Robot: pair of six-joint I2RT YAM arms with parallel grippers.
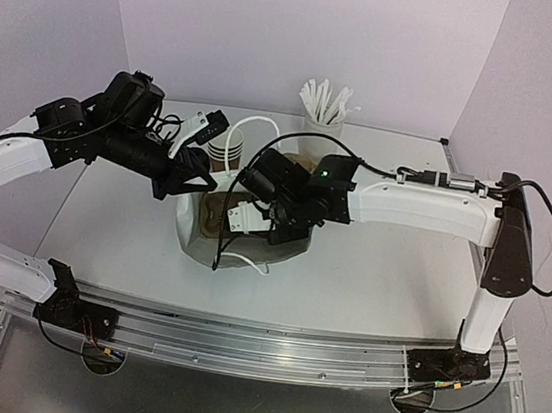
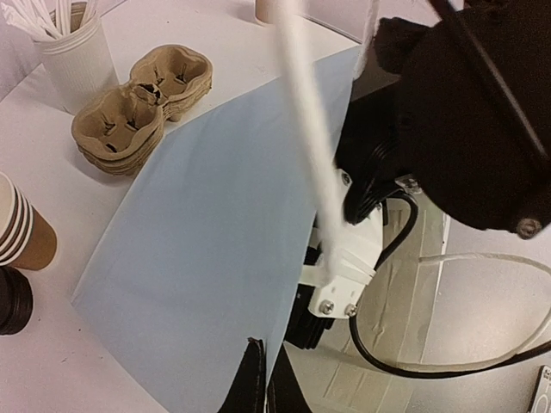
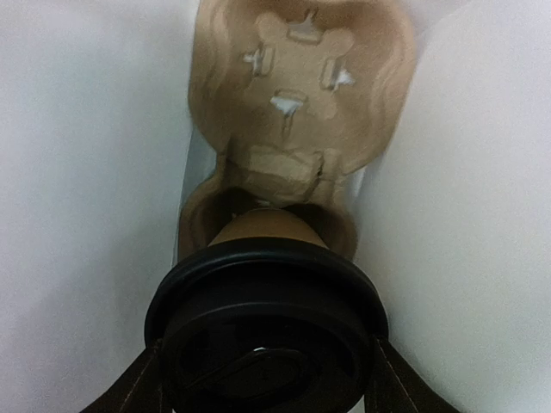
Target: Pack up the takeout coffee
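Note:
A takeout coffee cup (image 3: 263, 231), brown with a black lid (image 3: 267, 301), sits between the fingers (image 3: 142, 387) of my right gripper (image 3: 269, 379), which is shut on it at the lid. The cup's base rests in the near socket of a cardboard carrier (image 3: 301, 95) on the floor of the pale blue bag (image 1: 190, 234). From above, the right gripper (image 1: 254, 219) reaches down into that bag. My left gripper (image 2: 263, 391) is shut on the bag's upper edge (image 2: 284, 327) and holds the mouth apart; from above it (image 1: 198, 172) is at the bag's back left.
A stack of striped brown cups (image 1: 226, 150) stands behind the bag, with black lids (image 2: 12, 299) beside it (image 2: 21, 228). Spare cardboard carriers (image 2: 142, 103) and a white holder of sticks (image 1: 324, 112) sit at the back. The bag's white handle (image 2: 306, 129) crosses the left wrist view.

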